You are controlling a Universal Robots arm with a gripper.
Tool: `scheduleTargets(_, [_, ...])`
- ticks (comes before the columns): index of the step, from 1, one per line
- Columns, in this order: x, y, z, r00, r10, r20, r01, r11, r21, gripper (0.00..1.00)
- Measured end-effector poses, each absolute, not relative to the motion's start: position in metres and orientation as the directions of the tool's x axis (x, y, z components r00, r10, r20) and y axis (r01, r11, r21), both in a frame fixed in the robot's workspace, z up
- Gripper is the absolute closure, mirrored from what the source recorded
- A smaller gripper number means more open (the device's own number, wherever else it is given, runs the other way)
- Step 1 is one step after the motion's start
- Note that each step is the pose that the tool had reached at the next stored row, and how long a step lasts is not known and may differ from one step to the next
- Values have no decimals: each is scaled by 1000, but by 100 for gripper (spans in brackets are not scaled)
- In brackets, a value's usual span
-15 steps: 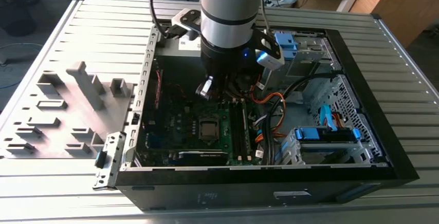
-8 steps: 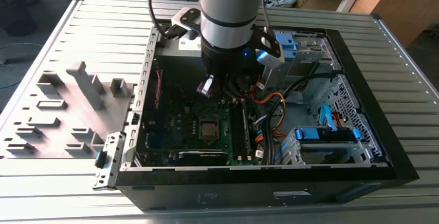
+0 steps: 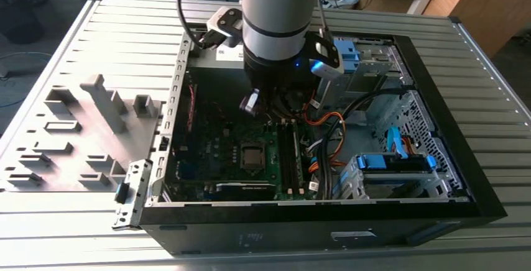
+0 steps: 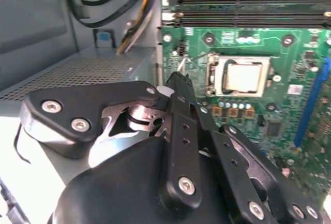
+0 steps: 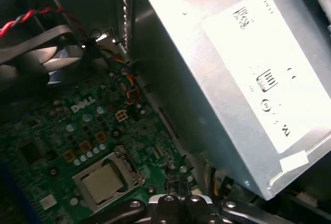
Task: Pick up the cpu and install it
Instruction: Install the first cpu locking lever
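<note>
Your cpu [image 4: 243,76] lies inside the socket [image 4: 213,74] on the motherboard [image 4: 289,110]. Your gripper [image 4: 181,79] hangs just beside the socket, closed on nothing. If the chip sits slightly askew, any downward nudge could bend pins. The fingertips could also snag the socket's frame.

in the exterior view the arm [image 3: 278,28] hides the part of the motherboard [image 3: 217,150] behind the gripper [image 3: 252,105]. the cpu [image 3: 249,153] near the gripper is too small to tell from its socket. in the first wrist view the gripper and the power supply [image 5: 222,89] beside it are cut by the frame edge, and the supply's label print is washed out.
</note>
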State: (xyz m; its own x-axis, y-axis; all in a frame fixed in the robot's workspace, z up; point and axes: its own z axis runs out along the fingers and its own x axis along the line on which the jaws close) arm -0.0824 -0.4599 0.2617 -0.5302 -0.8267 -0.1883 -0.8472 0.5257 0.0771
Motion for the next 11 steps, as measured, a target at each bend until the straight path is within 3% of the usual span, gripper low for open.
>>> scheduleTargets(11, [-81, -459, 256, -528, -826, -197, -849, 522, 82, 89])
